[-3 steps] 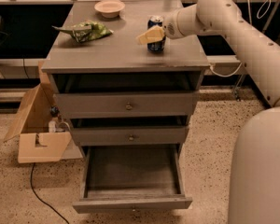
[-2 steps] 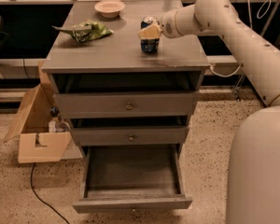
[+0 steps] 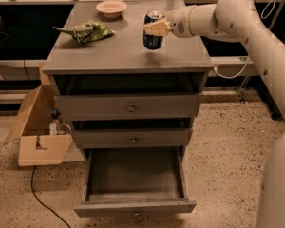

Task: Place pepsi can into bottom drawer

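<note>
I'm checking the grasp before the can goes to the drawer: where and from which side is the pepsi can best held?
Around its upper side wall, from the right in the picture. The pepsi can is upright just above the cabinet top, with its round wall free except where the claw holds it. The claw is closed on it there, near the rim.

One high camera looks forward and down, moderately near, at the jaws clamped on the pepsi can [image 3: 152, 37] above the surface [image 3: 109, 53].
</note>
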